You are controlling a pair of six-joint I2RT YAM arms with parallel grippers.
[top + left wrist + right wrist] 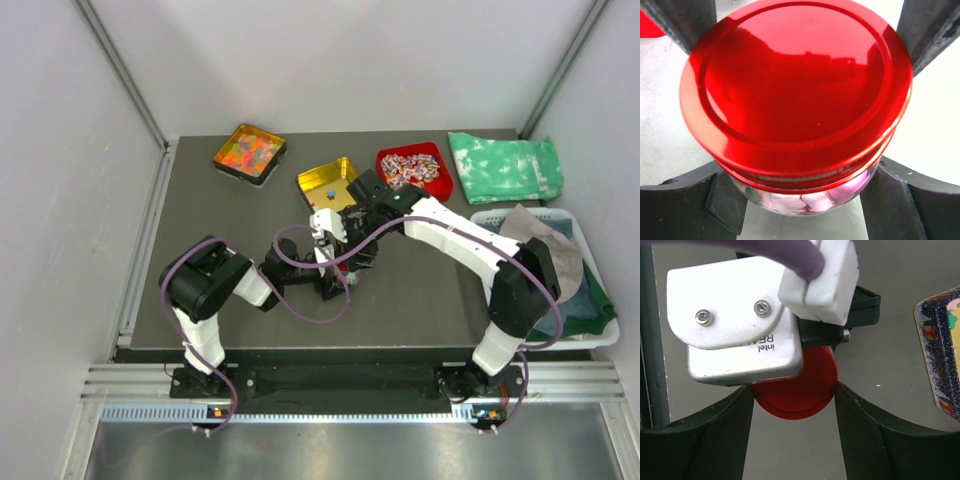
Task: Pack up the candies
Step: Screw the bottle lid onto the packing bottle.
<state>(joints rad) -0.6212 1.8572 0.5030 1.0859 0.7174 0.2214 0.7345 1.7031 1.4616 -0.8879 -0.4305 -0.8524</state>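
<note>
Snugly, left gripper (802,196) round jar (790,204), lid (797,85) hemmed

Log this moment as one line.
left gripper shut on glass jar | right gripper shut on red lid | lid on jar | candies inside jar

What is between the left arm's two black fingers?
A clear glass jar with a shiny red round lid, squeezed between those fingers. The left wrist view shows it best.

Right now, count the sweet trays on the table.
3: black-rimmed tray back left, yellow tray at centre, red tray right of it. More may be hidden.
</note>
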